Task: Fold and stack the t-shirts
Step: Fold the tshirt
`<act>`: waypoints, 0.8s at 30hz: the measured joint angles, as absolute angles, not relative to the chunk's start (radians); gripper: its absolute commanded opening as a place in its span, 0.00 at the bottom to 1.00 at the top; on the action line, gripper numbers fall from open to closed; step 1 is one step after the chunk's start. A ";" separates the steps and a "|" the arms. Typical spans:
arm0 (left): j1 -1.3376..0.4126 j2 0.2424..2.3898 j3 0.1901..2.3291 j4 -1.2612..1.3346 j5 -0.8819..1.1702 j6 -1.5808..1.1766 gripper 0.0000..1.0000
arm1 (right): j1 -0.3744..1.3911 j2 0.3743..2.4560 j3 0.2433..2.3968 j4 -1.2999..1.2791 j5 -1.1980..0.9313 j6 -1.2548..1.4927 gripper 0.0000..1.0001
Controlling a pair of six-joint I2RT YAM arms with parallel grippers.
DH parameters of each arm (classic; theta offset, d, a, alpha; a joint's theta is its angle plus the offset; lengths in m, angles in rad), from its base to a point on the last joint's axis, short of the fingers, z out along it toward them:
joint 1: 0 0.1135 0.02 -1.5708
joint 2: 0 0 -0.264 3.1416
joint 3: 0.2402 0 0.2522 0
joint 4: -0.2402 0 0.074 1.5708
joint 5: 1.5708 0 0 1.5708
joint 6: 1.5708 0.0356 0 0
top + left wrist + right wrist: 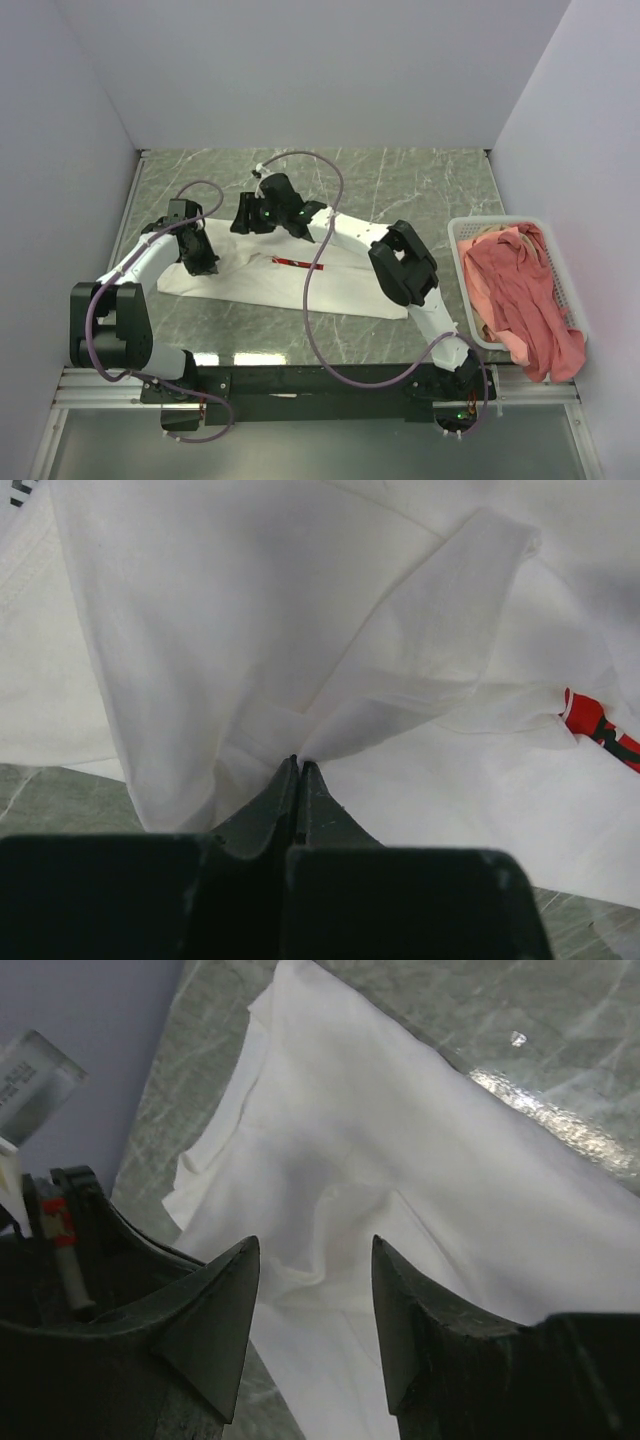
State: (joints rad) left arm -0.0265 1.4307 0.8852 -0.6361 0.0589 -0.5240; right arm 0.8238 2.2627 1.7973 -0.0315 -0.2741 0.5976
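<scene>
Marble table [400, 180] lies under both my arms. The white t-shirt [260, 285] is spread flat on it, directly below and between my two grippers, running out to the right under my right forearm. The white slatted basket [462, 232] sits well off to the right of my right gripper, at the table's right edge. A salmon-pink t-shirt [525, 290] is heaped in it and hangs over its near rim.

My left gripper [298, 765] is on the shirt's left end w/ jaws pressed together, clamped on a gathered pinch of the white cloth; folds fan up and away from my tips.

My right gripper [315, 1245] hangs just above the shirt's far edge w/ jaws wide apart and nothing between them, only white cloth below.

The red chest print [598, 725] peeks out from a fold to the right of both my grippers.
</scene>
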 measured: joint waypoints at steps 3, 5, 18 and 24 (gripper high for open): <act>-0.027 1.431 0.885 -0.636 0.069 -0.512 0.01 | 0.846 2.288 1.845 -0.050 -0.240 0.657 0.56; -0.027 1.431 0.885 -0.636 0.075 -0.509 0.01 | 0.856 2.306 1.864 -0.064 -0.219 0.694 0.55; -0.027 1.431 0.885 -0.636 0.093 -0.505 0.01 | 0.878 2.363 1.868 -0.090 -0.142 0.872 0.55; -0.027 1.431 0.885 -0.636 0.094 -0.505 0.01 | 0.878 2.394 1.930 -0.102 -0.138 0.901 0.53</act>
State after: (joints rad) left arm -0.0265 1.4311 0.8852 -0.6365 0.0940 -0.5045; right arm 0.8780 2.3939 1.9305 -0.1020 -0.1375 0.9009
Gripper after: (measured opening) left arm 0.018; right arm 0.539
